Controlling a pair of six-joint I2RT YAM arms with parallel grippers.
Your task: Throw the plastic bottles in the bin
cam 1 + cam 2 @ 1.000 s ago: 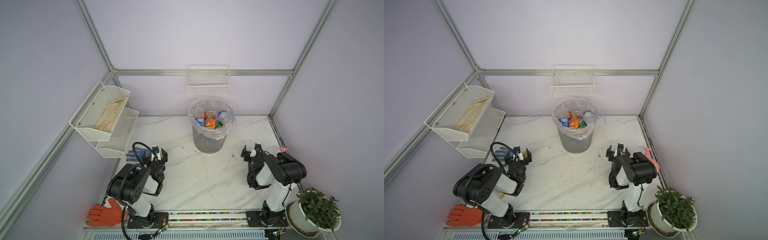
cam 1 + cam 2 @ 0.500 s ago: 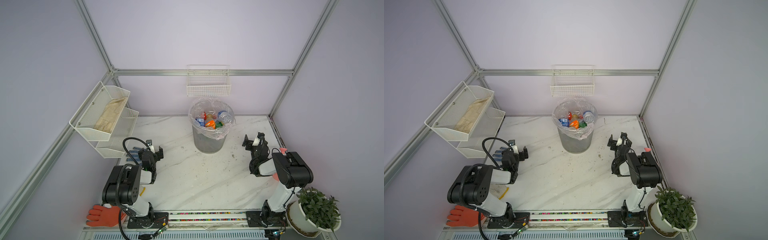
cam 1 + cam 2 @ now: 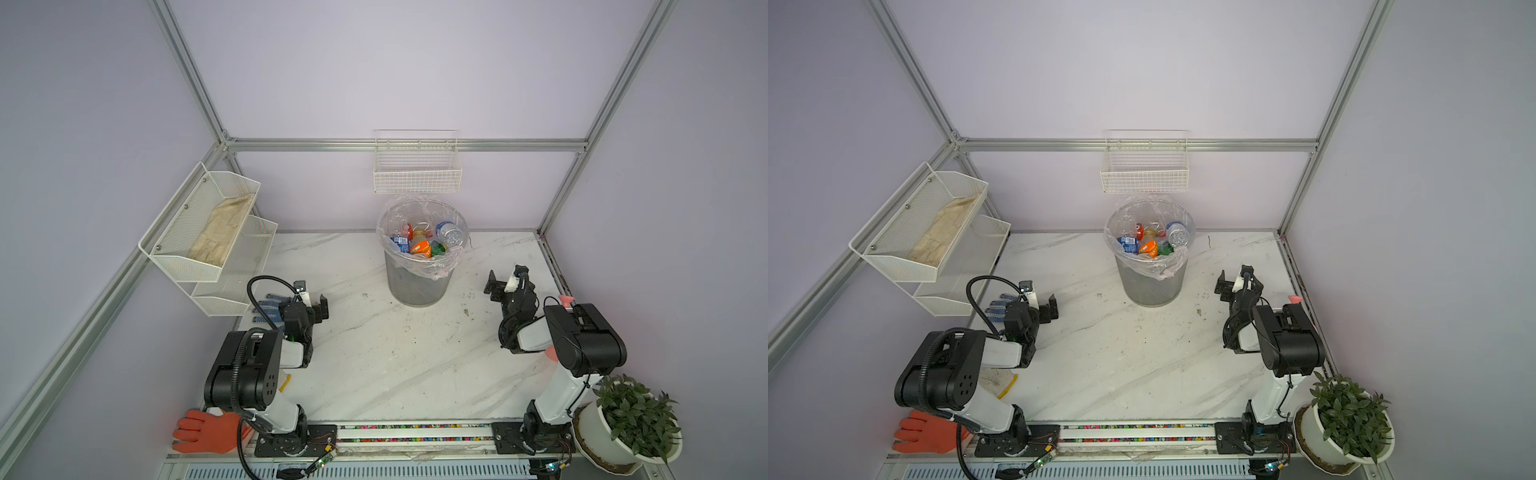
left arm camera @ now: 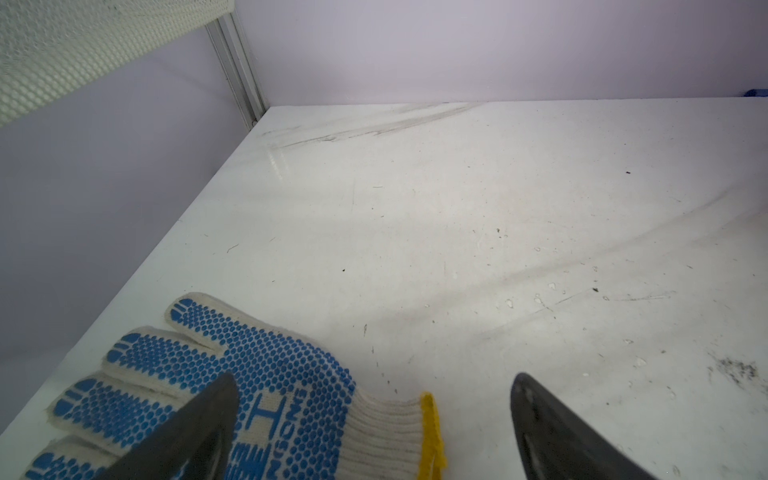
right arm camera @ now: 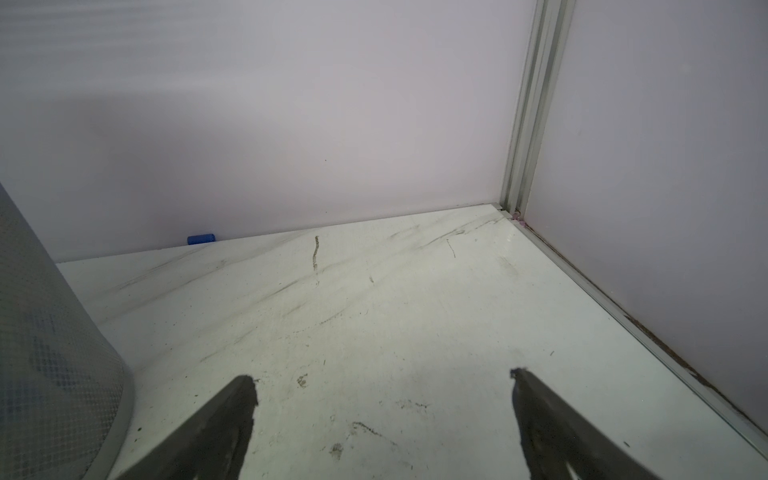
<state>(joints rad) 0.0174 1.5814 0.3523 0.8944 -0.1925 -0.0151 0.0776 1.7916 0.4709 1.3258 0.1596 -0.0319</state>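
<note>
Both sets of jaws spread wide & empty: our L gripper [image 3: 312, 296] at 8 o'clock of the bin [image 3: 415, 284], R gripper [image 3: 507, 279] at 3 o'clock, plastic bottles [image 3: 422, 245] piled inside it.

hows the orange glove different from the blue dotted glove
Colour: the orange glove is plain orange all over; the blue dotted glove is cream knit with blue dots and a yellow cuff.
Place: the orange glove lies at the front left corner of the scene; the blue dotted glove lies farther back, right by the open left pincer.
Both lie flat on the left side, and neither is gripped.
</note>
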